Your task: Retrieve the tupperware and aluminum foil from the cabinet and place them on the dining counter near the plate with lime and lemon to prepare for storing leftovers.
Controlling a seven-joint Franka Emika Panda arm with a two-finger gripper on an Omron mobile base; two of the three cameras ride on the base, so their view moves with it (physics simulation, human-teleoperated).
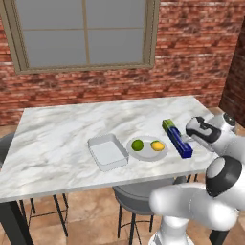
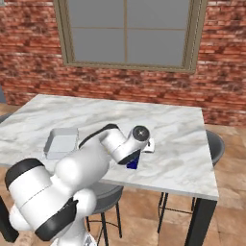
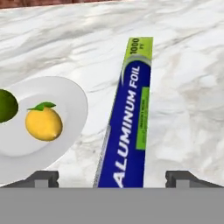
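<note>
The blue aluminum foil [image 3: 129, 118] box with a green far end lies flat on the marble dining counter [image 1: 57, 139], just right of the plate [image 1: 146, 154]. On the plate sit the lime [image 1: 137, 145] and the lemon [image 1: 157, 146]. The whitish tupperware [image 1: 107, 152] rests left of the plate. My gripper [image 3: 113, 178] is open, low over the box's near end; its fingertips [image 3: 43, 178] stand wide on either side of the box, apart from it. In the right base view my arm covers the plate, and a blue bit of the aluminum foil [image 2: 133, 162] shows under my wrist.
A round grey stool [image 1: 139, 196] stands under the counter's near edge, and another stool [image 2: 215, 144] at its right end. A brick wall with a window [image 1: 86, 33] runs behind the counter. The far half of the counter top is bare marble.
</note>
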